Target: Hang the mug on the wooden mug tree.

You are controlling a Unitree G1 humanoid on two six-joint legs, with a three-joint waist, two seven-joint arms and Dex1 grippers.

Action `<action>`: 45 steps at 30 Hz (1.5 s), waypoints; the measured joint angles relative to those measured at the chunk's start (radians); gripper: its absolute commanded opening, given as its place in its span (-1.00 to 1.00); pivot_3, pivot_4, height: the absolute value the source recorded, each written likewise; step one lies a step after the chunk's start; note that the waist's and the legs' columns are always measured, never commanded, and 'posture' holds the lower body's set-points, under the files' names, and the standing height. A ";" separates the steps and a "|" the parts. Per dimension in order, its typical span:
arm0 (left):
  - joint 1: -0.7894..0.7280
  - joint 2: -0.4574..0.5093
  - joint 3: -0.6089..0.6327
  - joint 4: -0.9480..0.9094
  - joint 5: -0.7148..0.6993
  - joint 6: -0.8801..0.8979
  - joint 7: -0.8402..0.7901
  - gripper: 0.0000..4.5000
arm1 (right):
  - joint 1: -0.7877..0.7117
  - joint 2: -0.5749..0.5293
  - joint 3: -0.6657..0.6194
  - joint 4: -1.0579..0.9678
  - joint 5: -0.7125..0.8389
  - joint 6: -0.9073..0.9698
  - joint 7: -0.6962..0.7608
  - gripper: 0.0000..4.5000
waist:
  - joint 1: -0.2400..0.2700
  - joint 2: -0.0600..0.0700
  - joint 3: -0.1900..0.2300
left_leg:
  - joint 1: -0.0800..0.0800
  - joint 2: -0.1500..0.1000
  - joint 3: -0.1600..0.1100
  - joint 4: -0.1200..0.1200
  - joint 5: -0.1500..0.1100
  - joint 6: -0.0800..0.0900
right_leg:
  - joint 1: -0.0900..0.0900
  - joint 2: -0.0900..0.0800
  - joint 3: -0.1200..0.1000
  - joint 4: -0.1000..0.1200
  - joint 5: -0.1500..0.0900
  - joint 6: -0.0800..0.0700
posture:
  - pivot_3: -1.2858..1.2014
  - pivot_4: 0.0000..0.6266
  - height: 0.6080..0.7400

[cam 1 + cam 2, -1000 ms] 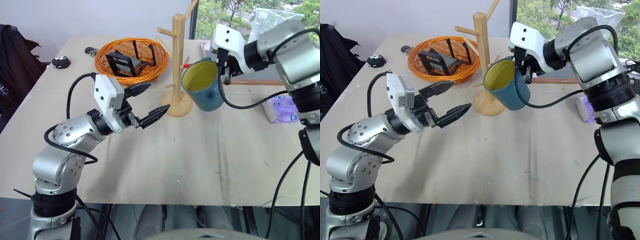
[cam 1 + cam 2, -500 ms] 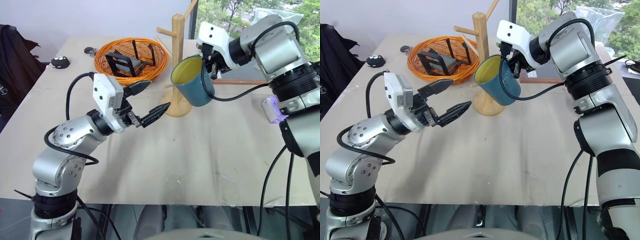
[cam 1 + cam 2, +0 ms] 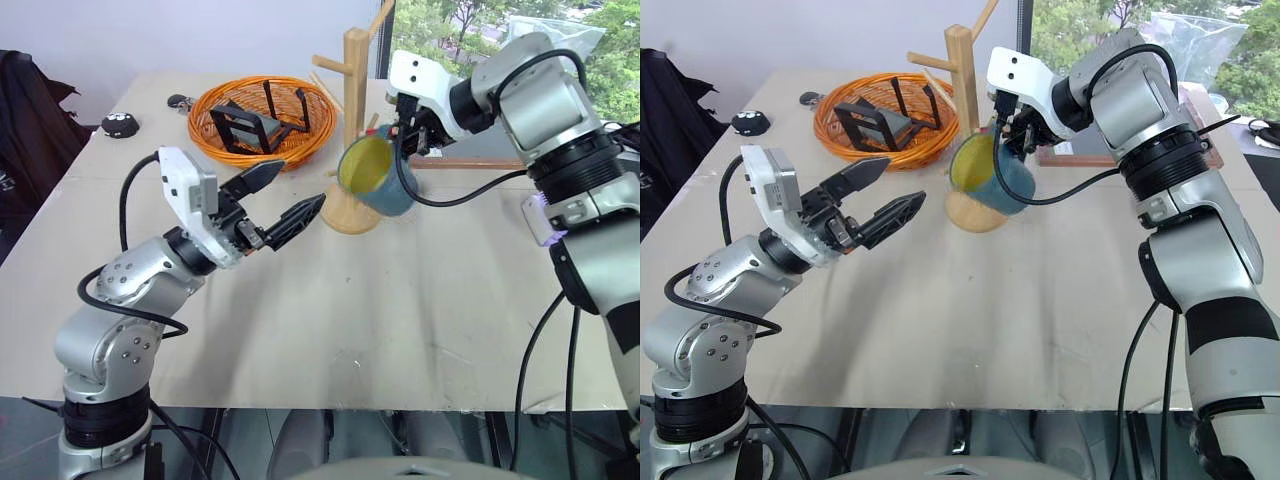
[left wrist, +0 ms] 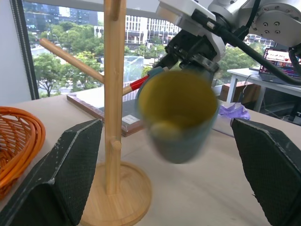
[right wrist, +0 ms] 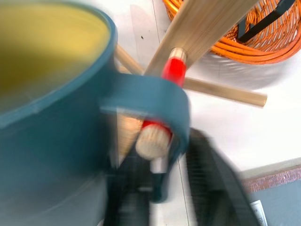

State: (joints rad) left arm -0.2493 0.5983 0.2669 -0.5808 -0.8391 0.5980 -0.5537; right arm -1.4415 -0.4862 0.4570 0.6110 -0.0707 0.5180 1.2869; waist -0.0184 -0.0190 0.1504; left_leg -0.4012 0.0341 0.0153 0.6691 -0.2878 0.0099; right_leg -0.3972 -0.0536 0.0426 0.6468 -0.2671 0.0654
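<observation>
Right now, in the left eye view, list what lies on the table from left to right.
Small black object → orange wicker basket → wooden mug tree → mug → purple packet.

An orange wicker basket (image 3: 262, 118) sits toward the far left of the pale table (image 3: 400, 300), holding a black frame-like stand (image 3: 245, 128) that leans inside it. Left of the basket lie two small dark things — a rounded black one (image 3: 121, 124) near the table's edge and a smaller one (image 3: 181, 100) further back. On the far right, a flat wood-edged board (image 3: 470, 160), a purple packet (image 3: 540, 218) and crumpled clear plastic (image 3: 540, 35) — trees show through the window (image 3: 440, 25) behind.
</observation>
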 measured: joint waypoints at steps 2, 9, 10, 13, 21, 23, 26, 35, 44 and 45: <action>0.000 0.001 0.000 0.000 -0.003 0.001 0.000 1.00 | 0.000 0.000 -0.002 0.000 0.000 0.001 0.004 0.54 | 0.000 0.000 0.000 | 0.000 0.000 0.000 0.000 0.000 0.000 | 0.000 0.000 0.000 0.000 0.000 0.000 | 0.03 -0.52 0.95; 0.000 0.001 -0.002 0.003 -0.008 0.001 -0.008 1.00 | 0.000 -0.007 -0.021 -0.002 0.003 0.006 0.021 0.98 | 0.000 0.000 0.000 | 0.000 0.000 0.000 0.000 0.000 0.000 | 0.000 0.000 0.000 0.000 0.000 0.000 | 0.03 -0.52 0.95; 0.000 0.001 -0.003 0.003 -0.007 0.001 -0.010 1.00 | -0.001 -0.009 -0.030 -0.003 0.004 0.008 0.025 0.98 | 0.000 0.000 0.000 | 0.000 0.000 0.000 0.000 0.000 0.000 | 0.000 0.000 0.000 0.000 0.000 0.000 | 0.03 -0.52 0.95; -0.001 0.001 -0.005 0.007 -0.006 0.000 -0.014 1.00 | -0.009 -0.012 -0.042 -0.001 0.005 0.014 0.025 0.98 | 0.000 0.000 0.000 | 0.000 0.000 0.000 0.000 0.000 0.000 | 0.000 0.000 0.000 0.000 0.000 0.000 | 0.03 -0.52 0.95; -0.003 0.001 -0.022 0.016 0.002 -0.002 -0.025 1.00 | -0.046 -0.062 -0.086 0.018 0.028 0.024 0.064 0.98 | 0.002 0.000 0.000 | 0.000 -0.001 0.001 0.000 0.000 0.000 | 0.000 0.000 0.000 -0.001 0.000 0.000 | 0.03 -0.52 0.95; -0.003 0.001 -0.025 0.017 0.011 -0.004 -0.028 1.00 | -0.044 -0.082 -0.086 0.002 0.042 0.036 0.095 0.98 | 0.002 0.000 0.000 | 0.000 -0.001 0.001 0.000 0.000 0.000 | 0.000 0.000 0.000 -0.001 0.000 0.000 | 0.03 -0.52 0.95; 0.000 0.001 -0.035 0.024 0.020 -0.005 -0.030 1.00 | -0.004 -0.166 -0.109 -0.102 0.088 0.092 0.177 0.98 | 0.007 0.000 0.000 | -0.001 -0.001 0.000 0.000 0.000 0.000 | 0.000 -0.001 -0.001 -0.001 0.000 0.000 | 0.03 -0.52 0.95; 0.236 0.044 -0.097 0.000 0.184 -0.042 -0.045 1.00 | 0.596 -0.333 -0.517 -0.589 0.425 0.311 0.159 0.98 | 0.007 -0.001 -0.001 | -0.001 0.001 -0.001 -0.001 0.000 0.000 | 0.001 -0.001 -0.001 -0.001 0.000 0.000 | 0.03 -0.52 0.95; 0.506 -0.043 -0.180 0.055 0.351 -0.190 -0.055 1.00 | 1.626 0.205 -0.841 -0.970 0.420 -0.085 -0.320 0.98 | 0.009 0.004 -0.006 | 0.017 0.001 0.004 0.000 -0.003 0.005 | 0.016 0.000 0.004 -0.002 -0.001 0.000 | 0.03 -0.52 0.95; 0.512 -0.046 -0.190 0.077 0.372 -0.211 -0.059 1.00 | 1.668 0.218 -0.843 -0.968 0.399 -0.167 -0.337 0.98 | 0.006 0.003 -0.007 | 0.023 0.001 0.005 0.000 -0.003 0.005 | 0.022 0.001 0.003 -0.004 -0.002 0.000 | 0.03 -0.52 0.95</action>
State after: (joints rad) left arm 0.2627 0.5519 0.0770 -0.5042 -0.4673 0.3868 -0.6126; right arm 0.2262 -0.2679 -0.3861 -0.3573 0.3282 0.3512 0.9495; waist -0.0121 -0.0155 0.1436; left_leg -0.3780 0.0348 0.0203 0.6686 -0.2910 0.0154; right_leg -0.3756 -0.0529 0.0459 0.6429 -0.2687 0.0649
